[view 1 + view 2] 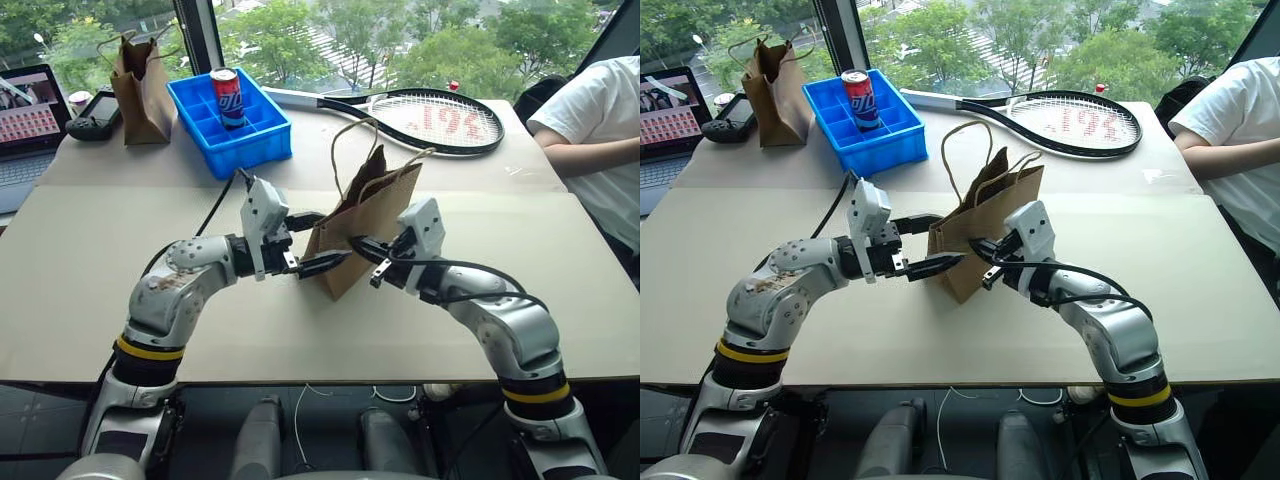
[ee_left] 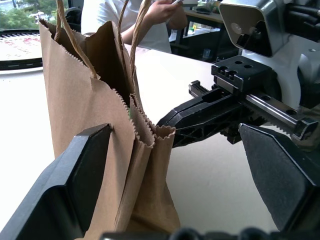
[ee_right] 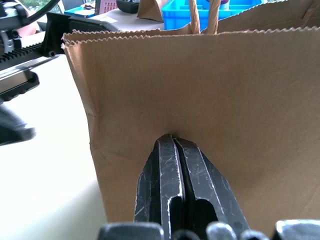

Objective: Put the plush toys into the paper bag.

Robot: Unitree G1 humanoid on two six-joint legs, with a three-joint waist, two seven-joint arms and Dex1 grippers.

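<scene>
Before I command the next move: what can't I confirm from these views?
- Inside of the paper bag: its walls hide it in every view, so toys inside cannot be confirmed.
- Right tool: shut, tips pressed into the bag wall; a pinch of paper cannot be told.
- Second bag beside the blue bin: contents hidden by its walls.

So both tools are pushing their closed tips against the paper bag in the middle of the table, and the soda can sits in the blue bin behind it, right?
Not quite. Only the right tool has its tips closed against the paper bag; the left tool is open, its fingers either side of the bag's edge, as the left wrist view shows. The soda can does sit in the blue bin behind it.
</scene>
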